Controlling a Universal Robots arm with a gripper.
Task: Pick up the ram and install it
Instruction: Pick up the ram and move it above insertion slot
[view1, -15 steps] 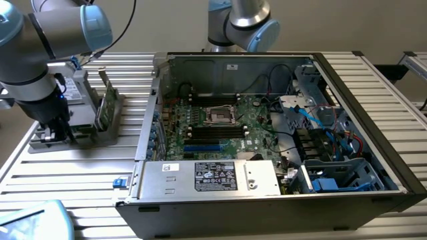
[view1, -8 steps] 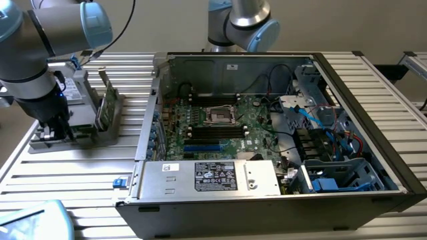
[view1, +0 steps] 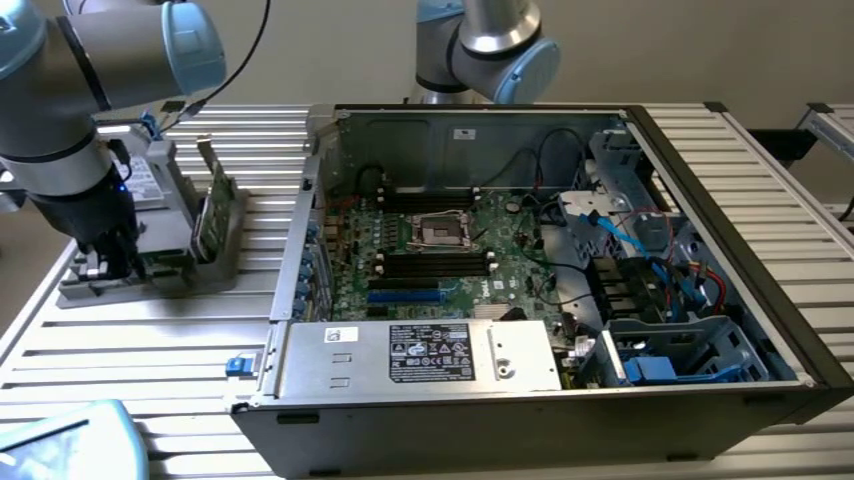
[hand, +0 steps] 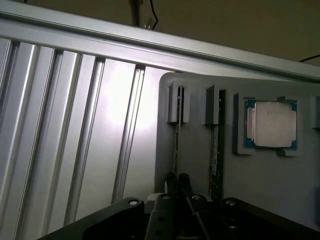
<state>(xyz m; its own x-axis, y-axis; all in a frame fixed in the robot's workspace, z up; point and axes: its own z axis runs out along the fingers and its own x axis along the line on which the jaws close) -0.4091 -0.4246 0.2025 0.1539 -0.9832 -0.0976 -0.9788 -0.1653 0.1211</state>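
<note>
your gripper (hand: 177, 181) has its jaws drawn almost together, pinched on the thin edge of the ram (hand: 176, 145), which stands on edge in a slot of the grey holder (hand: 280, 185). the wrist view gives you that pinch, a second stick (hand: 215, 160) in the neighbouring slot just beside it, and the square silver processor (hand: 270, 125) lying flat in its recess further along. the exterior view gives you instead the arm (view1: 80, 130) bent down over the holder at that view's left, a taller green card (view1: 214, 215) upright beside it, and the open computer case (view1: 467, 430) with its motherboard (view1: 521, 215), well apart from the holder
</note>
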